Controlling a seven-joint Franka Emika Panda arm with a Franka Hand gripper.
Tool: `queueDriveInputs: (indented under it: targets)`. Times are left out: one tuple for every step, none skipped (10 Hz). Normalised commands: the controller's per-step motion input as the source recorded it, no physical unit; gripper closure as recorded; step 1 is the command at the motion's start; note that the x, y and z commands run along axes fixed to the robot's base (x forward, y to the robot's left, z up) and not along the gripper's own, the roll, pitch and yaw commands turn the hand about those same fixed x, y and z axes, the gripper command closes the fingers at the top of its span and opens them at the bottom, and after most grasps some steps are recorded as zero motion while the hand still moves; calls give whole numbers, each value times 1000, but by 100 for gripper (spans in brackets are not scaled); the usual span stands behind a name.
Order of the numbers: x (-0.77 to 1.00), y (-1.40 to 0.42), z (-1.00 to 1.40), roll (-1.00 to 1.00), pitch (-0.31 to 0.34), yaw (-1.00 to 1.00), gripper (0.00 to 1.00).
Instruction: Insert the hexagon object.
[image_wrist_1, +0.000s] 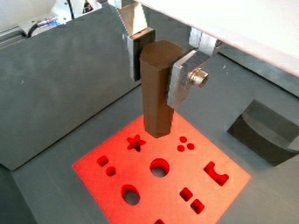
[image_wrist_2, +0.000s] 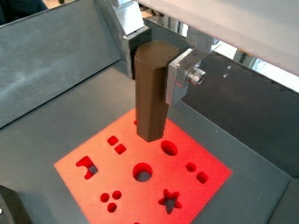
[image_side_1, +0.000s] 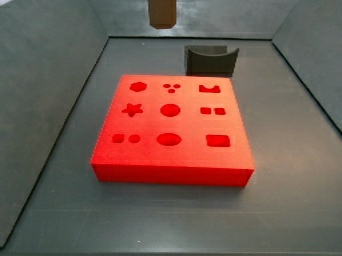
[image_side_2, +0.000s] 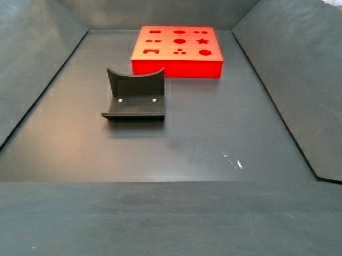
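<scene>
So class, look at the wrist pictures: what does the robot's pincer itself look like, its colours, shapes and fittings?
In both wrist views the pincer has flat silver metal fingers, plate-shaped with square edges. A round silver bolt sits on one finger's outer face. No cables or markings show.

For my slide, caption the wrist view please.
Gripper holds the wooden peg upright above the red board.

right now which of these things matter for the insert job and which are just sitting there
Part of the job:
- brown peg, clamped in the hand, hanging above the board
- hand, seen in both wrist views
- red board with the cut-out holes, flat on the floor

Just lying about:
- dark grey curved block, standing on the floor apart from the board
- grey bin walls
</scene>
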Motion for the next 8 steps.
queueDriveInputs:
  targets:
    - [149, 214, -214, 0, 59, -486, 100]
    - [134, 229, -300, 0, 109, -800, 100]
    - [140, 191, -286, 0, 99, -834, 100]
    - [100, 297, -286, -9, 91, -723, 100]
    - [-26, 566, -249, -134, 23, -334, 100]
    - [0, 483, -329, -189, 41, -391, 100]
    - [17, 291, -306, -161, 31, -589, 100]
    - [60, 137, -306, -107, 36, -783, 100]
